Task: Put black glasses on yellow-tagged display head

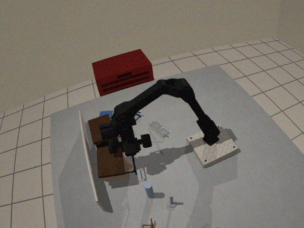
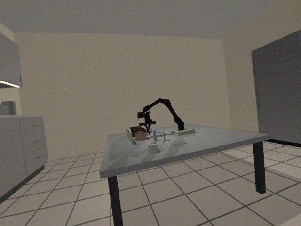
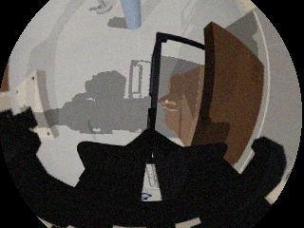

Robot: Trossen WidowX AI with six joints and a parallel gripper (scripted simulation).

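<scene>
My gripper (image 1: 131,154) (image 2: 148,130) (image 3: 150,132) is shut on the black glasses (image 1: 134,165) (image 3: 155,89), a thin black frame that hangs down from the fingers. The frame is just in front of the near display head (image 1: 109,163) (image 3: 230,89), which has brown hair and a skin-coloured face (image 1: 127,167) (image 3: 185,109). One of the glasses' temples reaches across toward that head. A second brown head (image 1: 98,127) stands behind it, partly hidden by my wrist, with a blue tag (image 1: 106,113) beside it. I see no yellow tag.
A white upright board (image 1: 87,156) (image 2: 130,136) stands behind the heads. A blue cylinder (image 1: 148,190), a grey peg stand (image 1: 171,202) and pale glasses (image 1: 160,129) lie nearby. A red toolbox (image 1: 122,71) is on the floor behind the table.
</scene>
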